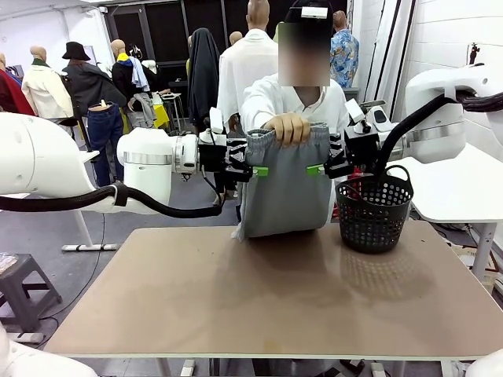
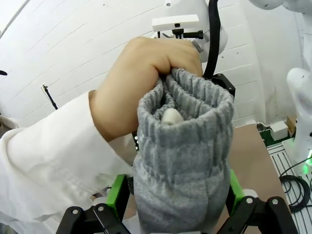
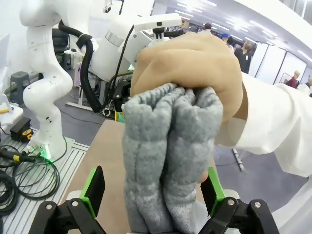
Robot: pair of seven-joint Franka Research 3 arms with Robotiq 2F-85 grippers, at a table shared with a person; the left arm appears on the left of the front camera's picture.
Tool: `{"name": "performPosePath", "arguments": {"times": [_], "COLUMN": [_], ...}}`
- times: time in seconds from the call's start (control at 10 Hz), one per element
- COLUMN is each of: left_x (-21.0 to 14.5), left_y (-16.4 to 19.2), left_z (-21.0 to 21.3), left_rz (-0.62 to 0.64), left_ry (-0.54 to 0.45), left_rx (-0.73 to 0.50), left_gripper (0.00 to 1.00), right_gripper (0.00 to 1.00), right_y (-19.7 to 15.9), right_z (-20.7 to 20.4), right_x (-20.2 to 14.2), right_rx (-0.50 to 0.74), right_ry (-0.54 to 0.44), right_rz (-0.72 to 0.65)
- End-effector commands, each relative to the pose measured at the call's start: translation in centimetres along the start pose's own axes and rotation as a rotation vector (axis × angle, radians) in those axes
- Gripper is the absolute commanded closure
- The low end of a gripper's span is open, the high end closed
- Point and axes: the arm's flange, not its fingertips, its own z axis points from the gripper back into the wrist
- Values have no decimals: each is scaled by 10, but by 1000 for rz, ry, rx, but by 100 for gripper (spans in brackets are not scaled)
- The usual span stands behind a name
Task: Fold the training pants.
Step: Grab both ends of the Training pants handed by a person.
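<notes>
over table [image 1: 259,298], hand [image 1: 288,128] holds training pants [image 1: 283,188]

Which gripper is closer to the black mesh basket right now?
Right. The right gripper is at the side of the training pants next to the basket; the left gripper is at their opposite side, farther off.

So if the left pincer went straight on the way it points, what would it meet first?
The training pants, hanging from the person's hand. The left pincer is open with its pads either side of the fabric, so it likely meets cloth at once.
</notes>
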Motion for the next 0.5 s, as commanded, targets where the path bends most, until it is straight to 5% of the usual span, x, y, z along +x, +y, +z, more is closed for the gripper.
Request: {"name": "performPosePath", "arguments": {"times": [0.0, 0.4], "left_x": [2, 1], "left_y": [6, 9], "left_z": [-5, -4], "left_rz": [21, 51], "left_ry": [-21, -82], "left_rx": [-8, -66], "left_gripper": [6, 86], "right_gripper": [5, 83], "right_y": [-9, -14], "right_z": [-2, 2], "right_x": [4, 2], "right_rx": [-3, -37], "right_ry": [-15, 5], "right_rz": [-46, -98]}}
